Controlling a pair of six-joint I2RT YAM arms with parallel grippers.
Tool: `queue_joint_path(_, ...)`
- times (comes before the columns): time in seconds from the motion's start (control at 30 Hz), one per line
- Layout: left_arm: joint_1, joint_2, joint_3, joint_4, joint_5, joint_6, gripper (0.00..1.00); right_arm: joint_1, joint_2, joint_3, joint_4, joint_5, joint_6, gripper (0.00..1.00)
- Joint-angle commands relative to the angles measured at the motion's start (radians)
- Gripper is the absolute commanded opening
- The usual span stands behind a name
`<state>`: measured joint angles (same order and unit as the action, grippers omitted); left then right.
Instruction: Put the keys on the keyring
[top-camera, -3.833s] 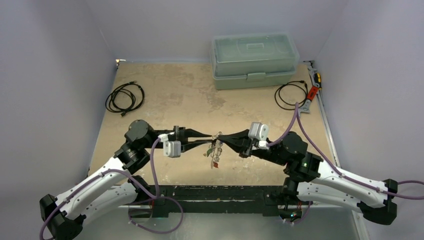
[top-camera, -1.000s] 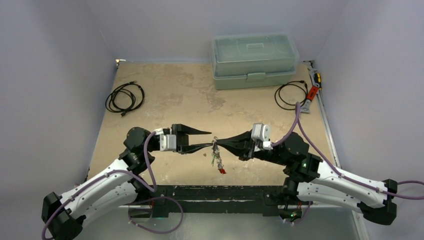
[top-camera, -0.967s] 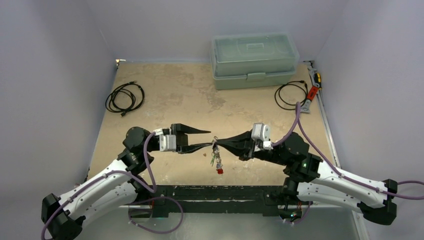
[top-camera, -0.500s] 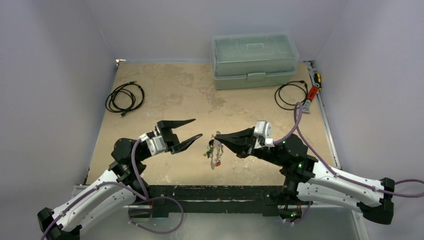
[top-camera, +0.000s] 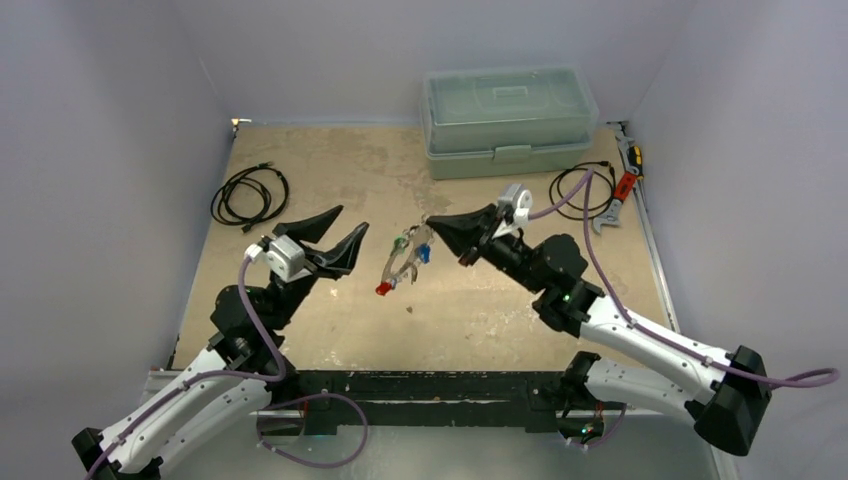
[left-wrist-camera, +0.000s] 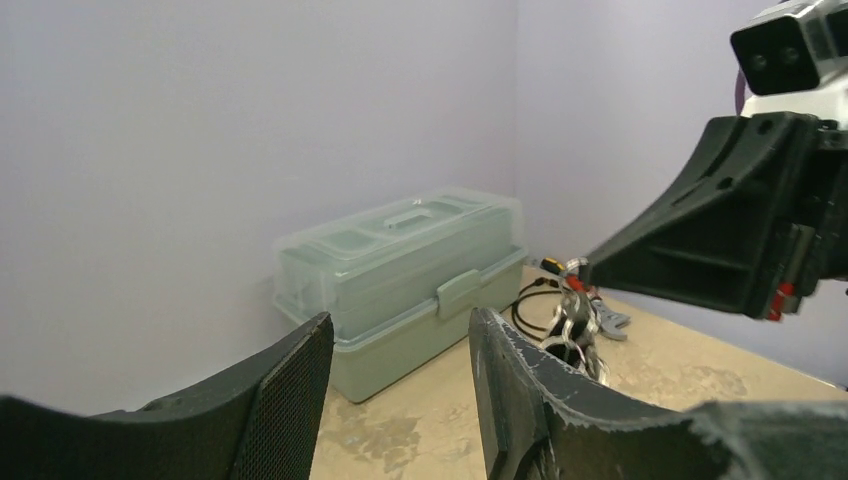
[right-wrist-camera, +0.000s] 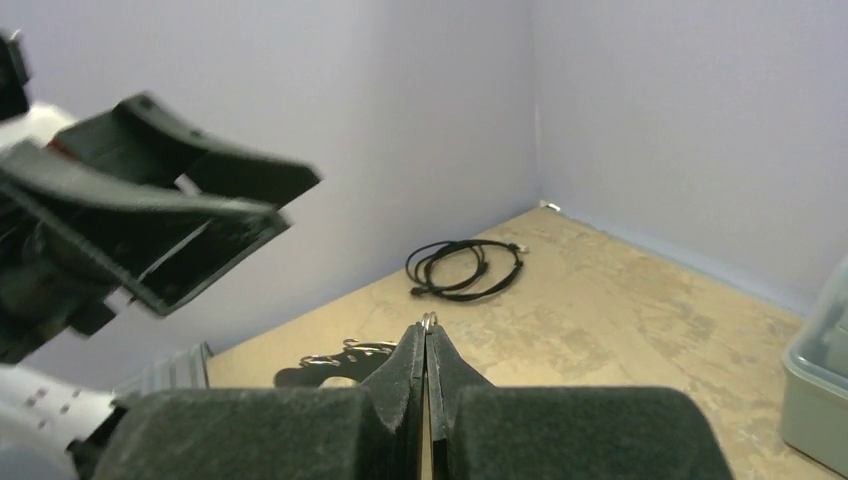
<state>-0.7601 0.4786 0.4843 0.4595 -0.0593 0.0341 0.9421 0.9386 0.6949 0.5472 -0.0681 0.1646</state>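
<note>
1. The keys hang in a slanted bunch above the worktop. They are in front of the storage box and a little to its left, with the red-headed key lowest. I would let the bunch hang quietly before anything approaches it.
2. The left end effector sits further left of the box. Its jaws are apart and grip nothing, and its tips point toward the box without touching the bunch. It should come in level and take one flat key head, not the tangle.
3. The right end effector, just in front of the box, is pinched fully closed on the thin wire of the keyring. Only a sliver of wire shows past the tips. That hold looks slim, so slow moves without twisting suit it, or the hoop may slip.
4. The box lies well beyond both arms, so work can go on in front of it.
</note>
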Motion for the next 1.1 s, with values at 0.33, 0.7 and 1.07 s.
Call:
queue_joint_path(0.33, 0.001, 0.04, 0.123, -0.107, 0.29, -0.081, 0.53, -0.2, 0.037, 0.024, 0.379, -0.621, 0.29, 0.0)
queue_joint_path(0.7, 0.002, 0.067, 0.192, -0.132, 0.568, -0.124, 0.48, -0.2, 0.023, 0.021, 0.411, -0.726, 0.313, 0.0)
queue_joint_path(1.07, 0.001, 0.174, 0.206, -0.047, 0.664, -0.229, 0.46, -0.198, -0.01, 0.061, 0.299, -0.738, 0.265, 0.0)
